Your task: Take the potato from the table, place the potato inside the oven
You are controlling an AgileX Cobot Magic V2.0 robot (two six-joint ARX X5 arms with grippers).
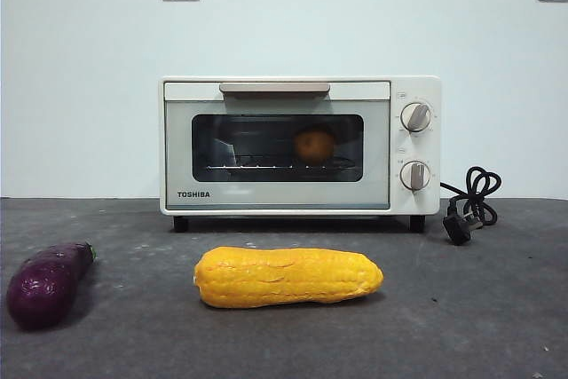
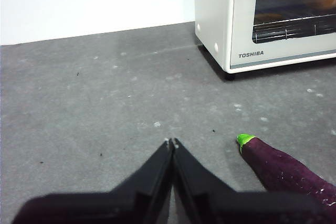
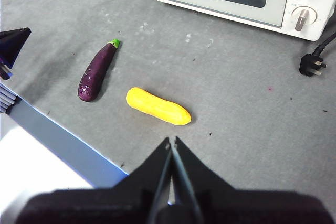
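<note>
Front view: round tan-orange potato (image 1: 315, 146) (behind glass) on oven (image 1: 300, 145) rack; both grippers clenched, empty.

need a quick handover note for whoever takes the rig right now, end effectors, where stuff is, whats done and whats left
Left end effector: shut, empty, low over the table near the eggplant.
Right end effector: shut, empty, held high over the table's near edge.
The potato sits on the rack inside the oven, seen through the glass; the door looks closed.
The corn cob and eggplant lie on the table in front of the oven, untouched.
Done: potato in oven.
Left: nothing evident for the task; the plug lies loose on the table.
</note>
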